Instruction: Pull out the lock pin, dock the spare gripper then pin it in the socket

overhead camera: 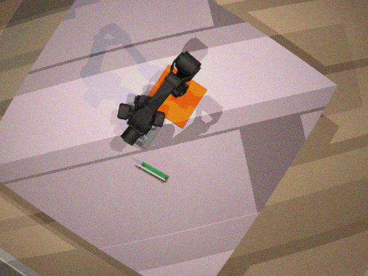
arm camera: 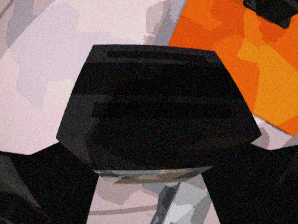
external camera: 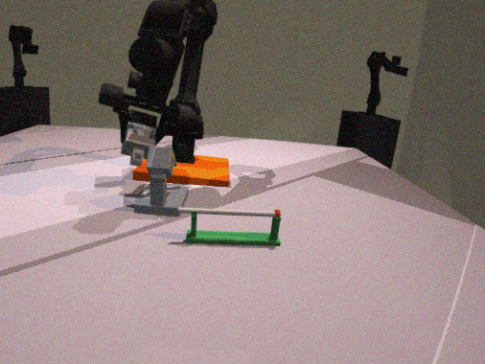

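Observation:
My gripper (overhead camera: 142,118) (external camera: 144,128) is shut on the light grey spare gripper (external camera: 142,139) (arm camera: 150,177). I hold it above the table, slightly tilted, with its small square spigot (external camera: 137,154) hanging down. The spigot appears just left of the socket (external camera: 160,160) in the exterior view; I cannot tell whether they touch. The grey mount (overhead camera: 150,139) (external camera: 158,192) (arm camera: 184,204) stands upright on its flat base, mostly under my arm in the top view. The white lock pin (overhead camera: 153,173) (external camera: 230,211) with a red head lies across a green stand (overhead camera: 156,171) (external camera: 230,237), outside the socket.
The orange base plate (overhead camera: 182,112) (external camera: 211,170) (arm camera: 220,45) is behind the mount, under my arm's base. The pin's stand is in front of the mount, with the pin's plain end near the mount's base in the exterior view. Two other dark arms stand far behind the table.

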`<state>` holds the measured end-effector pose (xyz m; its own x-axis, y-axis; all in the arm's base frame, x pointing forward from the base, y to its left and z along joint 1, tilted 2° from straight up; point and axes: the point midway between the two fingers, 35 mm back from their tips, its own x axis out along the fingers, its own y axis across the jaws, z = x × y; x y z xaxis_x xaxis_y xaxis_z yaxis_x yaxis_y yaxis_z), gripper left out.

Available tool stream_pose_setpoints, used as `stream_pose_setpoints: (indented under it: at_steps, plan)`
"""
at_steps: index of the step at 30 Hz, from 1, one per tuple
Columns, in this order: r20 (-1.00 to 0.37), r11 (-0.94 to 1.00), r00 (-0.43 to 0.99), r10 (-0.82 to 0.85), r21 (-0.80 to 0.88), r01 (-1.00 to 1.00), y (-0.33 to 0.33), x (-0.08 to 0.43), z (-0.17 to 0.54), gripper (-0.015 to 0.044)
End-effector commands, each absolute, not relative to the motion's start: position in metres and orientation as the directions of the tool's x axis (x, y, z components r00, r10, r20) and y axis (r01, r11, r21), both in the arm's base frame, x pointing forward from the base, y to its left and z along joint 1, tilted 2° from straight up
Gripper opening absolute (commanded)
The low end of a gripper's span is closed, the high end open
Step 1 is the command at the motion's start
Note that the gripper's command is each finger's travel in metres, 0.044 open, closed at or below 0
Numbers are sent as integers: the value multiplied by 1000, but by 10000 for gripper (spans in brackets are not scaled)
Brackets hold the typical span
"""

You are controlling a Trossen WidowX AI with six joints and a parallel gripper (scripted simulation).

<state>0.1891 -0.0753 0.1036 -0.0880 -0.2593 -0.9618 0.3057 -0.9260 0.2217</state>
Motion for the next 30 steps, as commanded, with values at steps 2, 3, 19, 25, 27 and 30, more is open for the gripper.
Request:
stream_pose_setpoints:
  at_steps: [2,3,19,25,27,30]
  plan:
    - [-945,-902,-100,-312,262,343,-72,190,108,0]
    - [-941,-896,-104,-323,269,353,-71,189,108,0]
    - [-854,-770,-114,-507,389,506,-58,188,119,0]
    - [-813,-705,-94,-575,434,561,-53,189,125,0]
    - [-798,-682,-85,-597,448,578,-51,190,127,0]
    - [-775,-645,-68,-628,470,603,-48,191,131,0]
